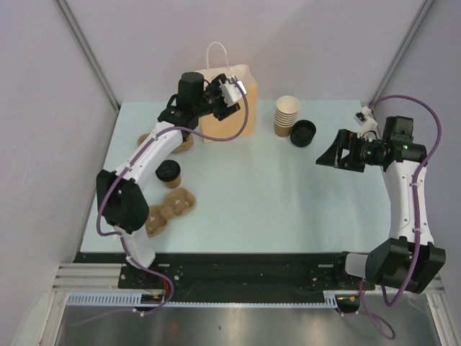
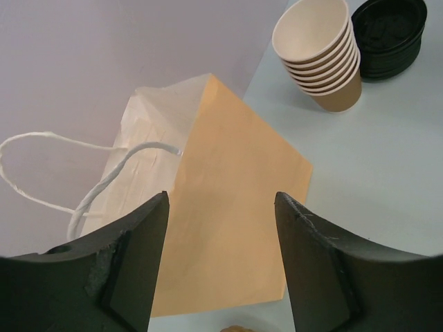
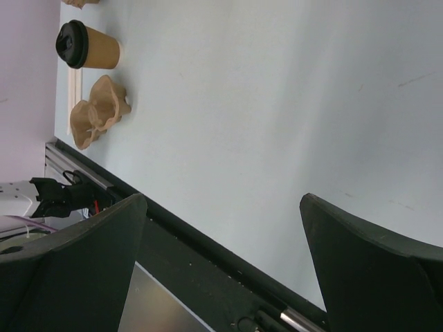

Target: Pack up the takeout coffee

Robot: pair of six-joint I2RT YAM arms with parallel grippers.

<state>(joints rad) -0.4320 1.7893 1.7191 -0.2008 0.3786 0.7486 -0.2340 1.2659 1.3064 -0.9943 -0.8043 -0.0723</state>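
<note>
I had the left gripper (image 1: 229, 92) up at the top of the paper bag (image 1: 234, 122), jaws partly apart and holding nothing. In its wrist view the bag's tan side showed in the gap between them. I judged it was there to catch the rim and steady the mouth for loading.

The takeout coffee (image 1: 168, 173) stood upright on the tabletop (image 1: 274, 194), toward me and left of the bag, well apart from it and not yet packed. A pulp cup carrier (image 1: 171, 209) lay nearer me again.

The right gripper (image 1: 333, 158), far right of the bag, hung wide open and empty, probably parked out of the way. The stack of lidless cups (image 1: 286, 115) and the loose black lids (image 1: 303, 132) sat just right of the bag.
</note>
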